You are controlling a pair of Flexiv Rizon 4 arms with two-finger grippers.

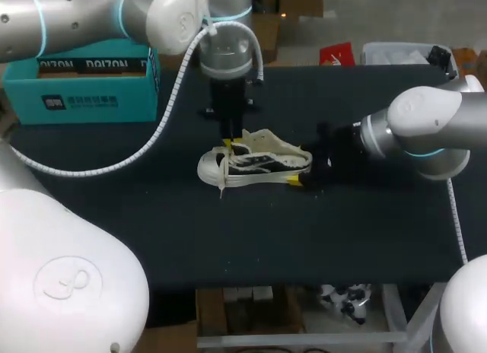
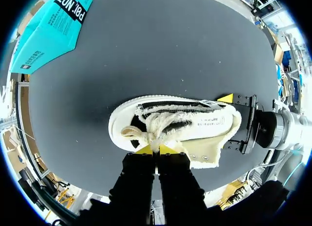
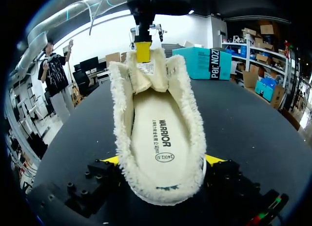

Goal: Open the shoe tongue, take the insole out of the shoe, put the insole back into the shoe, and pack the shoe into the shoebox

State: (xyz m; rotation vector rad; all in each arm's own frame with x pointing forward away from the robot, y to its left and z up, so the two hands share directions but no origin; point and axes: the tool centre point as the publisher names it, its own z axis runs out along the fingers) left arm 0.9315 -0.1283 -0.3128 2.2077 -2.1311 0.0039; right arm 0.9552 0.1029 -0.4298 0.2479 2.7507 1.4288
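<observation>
**A:** What is closest to the robot?
**B:** The right pincer. Its yellow tips press on both sides of the heel of the shoe, gripping it at the middle of the dark desk.
**A:** And inside the shoe?
**B:** The insole lies flat in it, with the opening facing that pincer.
**A:** What is beyond that?
**B:** The tongue stands raised. The left pincer hangs over it from above, its tips almost together and nipping the tongue.
**A:** And the shoebox?
**B:** It is teal, at the desk's far left, well apart from the shoe.
</observation>
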